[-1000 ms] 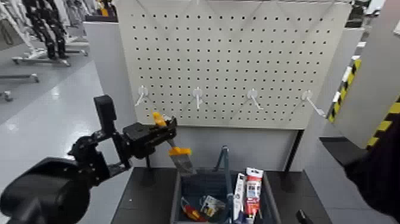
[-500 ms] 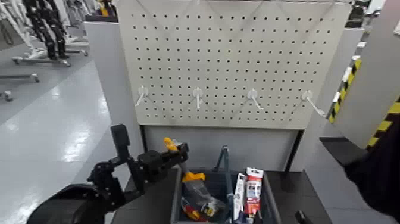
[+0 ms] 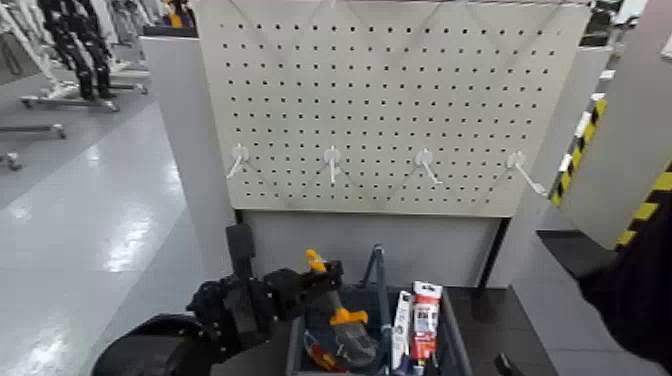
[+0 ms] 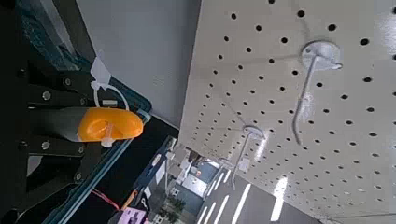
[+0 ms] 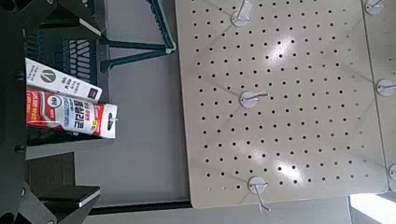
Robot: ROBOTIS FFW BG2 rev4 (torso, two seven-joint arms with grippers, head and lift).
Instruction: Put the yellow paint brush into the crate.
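My left gripper (image 3: 322, 277) is shut on the yellow paint brush's orange-yellow handle (image 3: 314, 263). The brush hangs tilted, with its yellow band (image 3: 348, 318) and greyish bristles down inside the crate (image 3: 451, 328), left of the crate's tall dark central handle (image 3: 377, 266). In the left wrist view the orange handle (image 4: 101, 124) lies between the fingers, with the crate's rim (image 4: 120, 161) just beyond. My right gripper (image 3: 505, 366) waits low at the front right, fingers spread and empty; its wrist view shows the crate (image 5: 67, 49).
A red-and-white tube (image 3: 427, 318) and a white pack stand in the crate's right half, and small items lie in the left half. A white pegboard (image 3: 400, 110) with empty hooks stands right behind the crate. The tube also shows in the right wrist view (image 5: 70, 114).
My left gripper has moved right and down with the brush, from left of the crate to over its left half. The bristles have gone down into the crate.
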